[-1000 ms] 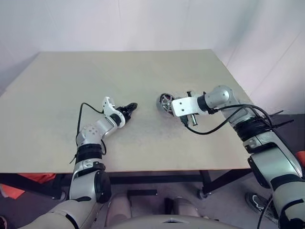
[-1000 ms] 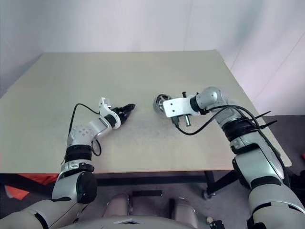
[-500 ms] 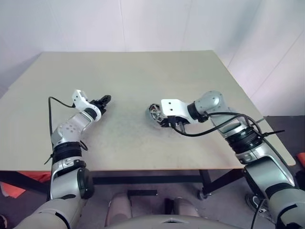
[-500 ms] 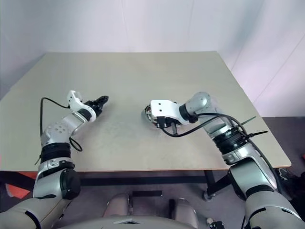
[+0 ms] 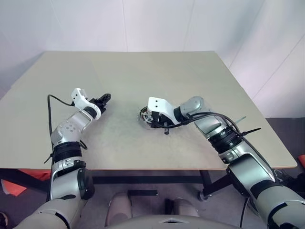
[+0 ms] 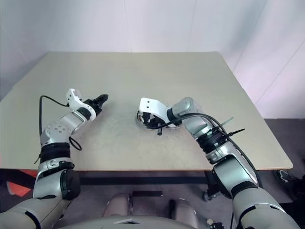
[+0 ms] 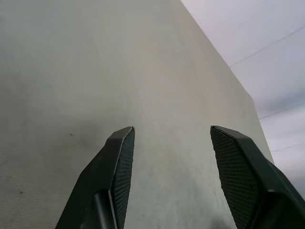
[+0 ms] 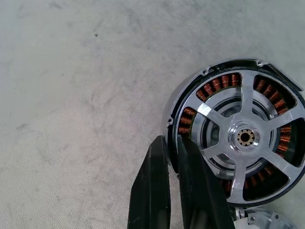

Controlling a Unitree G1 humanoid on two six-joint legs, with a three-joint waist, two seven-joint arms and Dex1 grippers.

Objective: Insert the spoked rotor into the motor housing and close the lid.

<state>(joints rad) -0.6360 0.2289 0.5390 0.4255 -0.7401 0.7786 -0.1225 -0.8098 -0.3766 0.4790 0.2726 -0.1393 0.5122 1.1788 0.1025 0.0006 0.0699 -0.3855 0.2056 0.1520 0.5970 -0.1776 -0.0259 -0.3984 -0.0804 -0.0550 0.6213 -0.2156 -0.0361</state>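
Note:
The motor housing (image 8: 238, 138) is held tilted just above the table (image 5: 143, 71) near its middle, also seen as the housing (image 5: 145, 116) from the head. Its dark shell carries a ring of copper windings. The spoked rotor (image 8: 245, 138) shows as a silvery five-spoked face across those windings. My right gripper (image 8: 171, 139) is shut on the housing's rim, one finger inside and one outside. My left gripper (image 7: 171, 129) hangs open over bare table, well left of the housing, with nothing between its fingers (image 7: 119, 157). The lid is out of view.
A pale grey metal part (image 8: 259, 219) peeks out beside the housing's edge; I cannot tell what it is. My right arm's black cable (image 5: 209, 117) loops just above the table near the housing. The table's right edge (image 5: 252, 109) is close to my right arm.
The right gripper carried the housing leftward and down, tipping it partway toward flat. The left gripper swung left, away from the middle, then held still.

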